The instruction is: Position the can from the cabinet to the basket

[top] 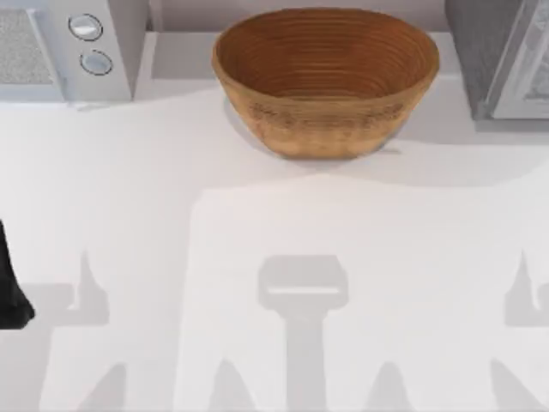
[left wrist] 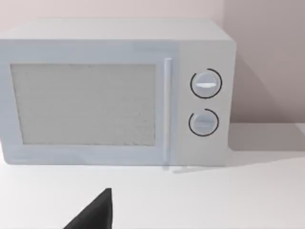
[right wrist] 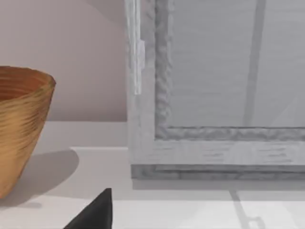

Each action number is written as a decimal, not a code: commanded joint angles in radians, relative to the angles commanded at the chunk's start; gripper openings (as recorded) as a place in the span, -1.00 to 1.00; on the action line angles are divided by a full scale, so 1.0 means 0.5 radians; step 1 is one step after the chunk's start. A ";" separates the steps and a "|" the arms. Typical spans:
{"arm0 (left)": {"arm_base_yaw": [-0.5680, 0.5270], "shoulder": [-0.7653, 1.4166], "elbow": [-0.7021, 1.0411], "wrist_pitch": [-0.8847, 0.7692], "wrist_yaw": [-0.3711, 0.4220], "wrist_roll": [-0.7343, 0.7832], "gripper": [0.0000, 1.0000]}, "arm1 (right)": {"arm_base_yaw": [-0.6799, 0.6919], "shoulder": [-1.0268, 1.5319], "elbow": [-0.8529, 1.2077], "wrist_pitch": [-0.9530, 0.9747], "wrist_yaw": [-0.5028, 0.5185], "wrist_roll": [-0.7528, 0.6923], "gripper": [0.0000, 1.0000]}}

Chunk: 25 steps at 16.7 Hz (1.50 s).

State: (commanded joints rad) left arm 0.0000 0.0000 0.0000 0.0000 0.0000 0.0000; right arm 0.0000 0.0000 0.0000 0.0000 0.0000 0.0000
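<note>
Facing: left wrist view on white appliance
basket: back centre of table
cabinet: back right
fingers, both grippers: can't tell

Bright even light, soft grey shadows across the table, slight blur

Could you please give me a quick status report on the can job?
Left claw facing the microwave, right claw facing the cabinet. Basket at table's back middle. Cabinet door looks closed.
</note>
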 joint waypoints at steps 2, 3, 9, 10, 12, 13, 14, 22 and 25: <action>0.000 0.000 0.000 0.000 0.000 0.000 1.00 | 0.000 0.001 0.001 0.000 0.000 0.000 1.00; 0.000 0.000 0.000 0.000 0.000 0.000 1.00 | 0.005 0.021 0.022 -0.005 0.002 0.000 1.00; 0.000 0.000 0.000 0.000 0.000 0.000 1.00 | 0.083 0.498 0.592 -0.144 0.065 0.004 1.00; 0.000 0.000 0.000 0.000 0.000 0.000 1.00 | 0.100 0.623 0.752 -0.184 0.084 0.005 1.00; 0.000 0.000 0.000 0.000 0.000 0.000 1.00 | 0.135 0.897 1.111 -0.271 0.127 0.008 1.00; 0.000 0.000 0.000 0.000 0.000 0.000 1.00 | 0.154 1.042 1.304 -0.319 0.149 0.009 1.00; 0.000 0.000 0.000 0.000 0.000 0.000 1.00 | 0.173 1.190 1.502 -0.367 0.173 0.011 1.00; 0.000 0.000 0.000 0.000 0.000 0.000 1.00 | 0.314 2.280 2.983 -0.718 0.340 0.025 1.00; 0.000 0.000 0.000 0.000 0.000 0.000 1.00 | 0.350 2.532 3.324 -0.796 0.376 0.029 1.00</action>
State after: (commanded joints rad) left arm 0.0000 0.0000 0.0000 0.0000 0.0000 0.0000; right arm 0.1751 1.2659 1.6620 -0.3981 0.1881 0.0146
